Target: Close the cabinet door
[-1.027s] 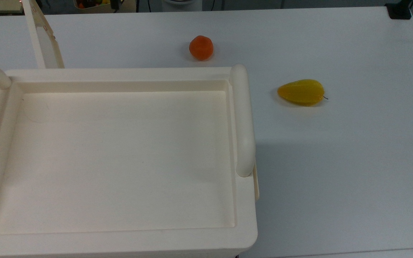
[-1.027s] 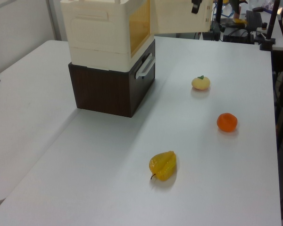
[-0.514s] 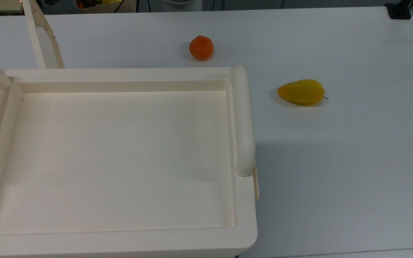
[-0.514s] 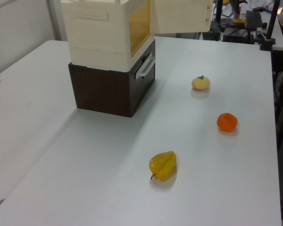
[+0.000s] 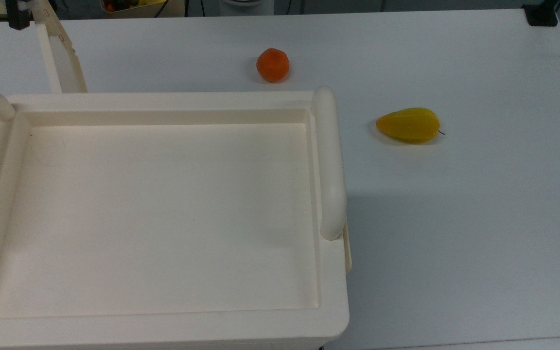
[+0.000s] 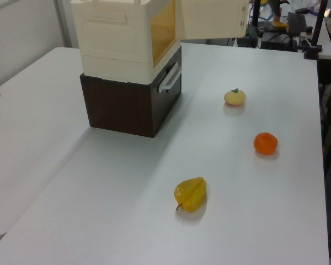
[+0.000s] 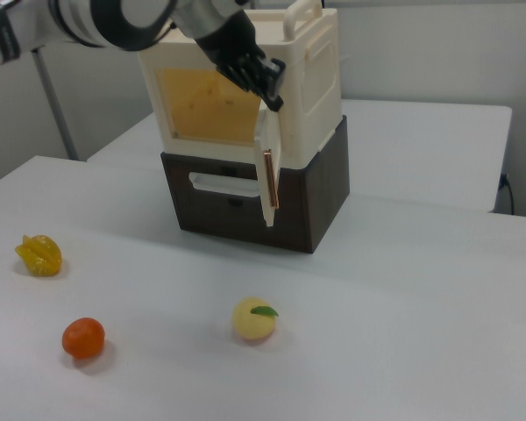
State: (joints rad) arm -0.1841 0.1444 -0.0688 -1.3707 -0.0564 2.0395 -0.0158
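The cabinet door (image 7: 269, 167) stands wide open, and the gripper (image 7: 265, 81) is at its top edge.

The cream cabinet (image 7: 311, 88) sits on a dark brown box (image 7: 320, 197). In the right view the door sticks out at 6 o'clock from the gripper. Whether the fingers are open or closed cannot be told. An orange (image 5: 272, 64) lies at 10 o'clock from the yellow fruit (image 5: 409, 125).

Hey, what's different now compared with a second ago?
In the top view, the tool has moved left to the top left corner, right beside the outer edge of the cabinet door. The door still stands open on the cabinet, and the orange fruit and the yellow fruit have not moved.
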